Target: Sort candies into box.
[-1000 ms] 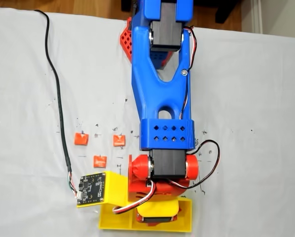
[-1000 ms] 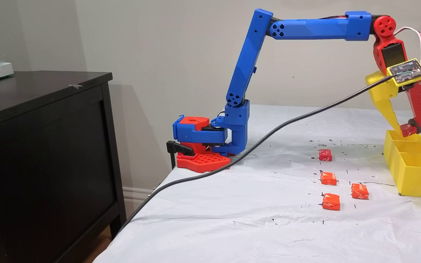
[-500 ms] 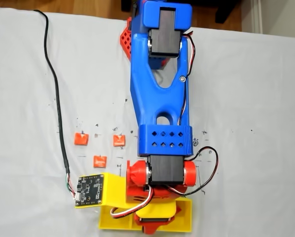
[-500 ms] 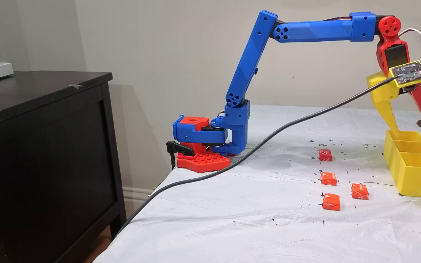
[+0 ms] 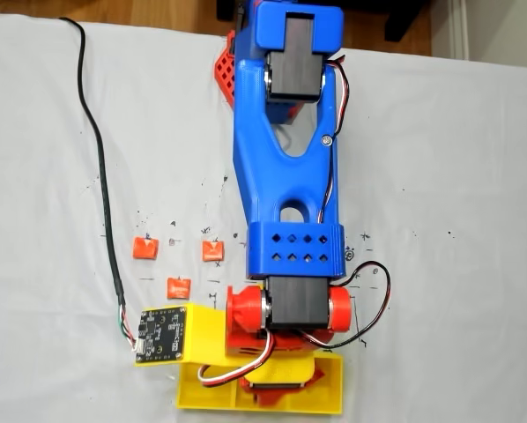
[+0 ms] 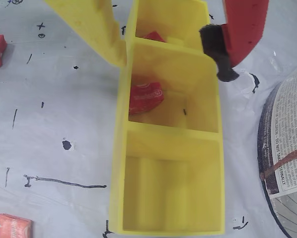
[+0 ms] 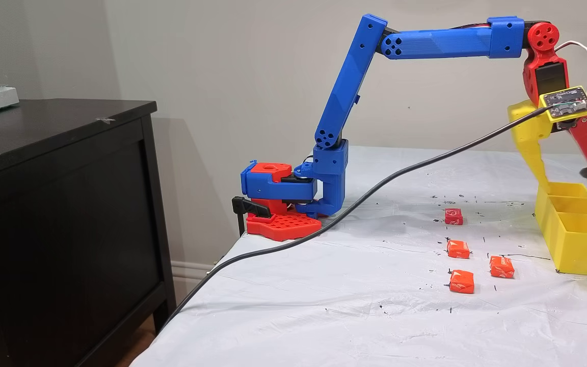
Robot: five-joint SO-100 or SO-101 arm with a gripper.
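Two candies lie inside the yellow box [image 6: 215,163] as I see it in the wrist view: one red candy [image 6: 145,97] against the left wall of the middle compartment, and another candy [image 6: 153,36] in the compartment at the top of that picture. The compartment nearest the bottom of the wrist view holds nothing I can make out.

My hand [image 6: 173,54] hangs just above the box with its jaws spread apart and nothing between them: the yellow finger [image 6: 91,25] sits over the box's left wall, the red finger with its black tip [image 6: 219,52] over the right wall. In a fixed view from the side, the hand [image 7: 568,178] stands over the far end of the box [image 7: 579,244], pointing down, at the end of the blue arm [image 7: 441,42].

Four candies rest on the white surface [image 7: 349,285] in that side view, apart from one another and a little short of the box: a darker red one [image 7: 453,216] farthest back, an orange one [image 7: 458,248] nearer, another [image 7: 501,266] closer to the box, and one [image 7: 461,281] nearest the camera. In a fixed view from above I count three of them [image 5: 144,248] [image 5: 213,250] [image 5: 178,287] left of the arm.

A black cable [image 7: 324,224] runs from the small circuit board [image 7: 566,102] on the wrist, across the surface and off its edge. A dark cabinet [image 7: 59,204] stands beside the surface.
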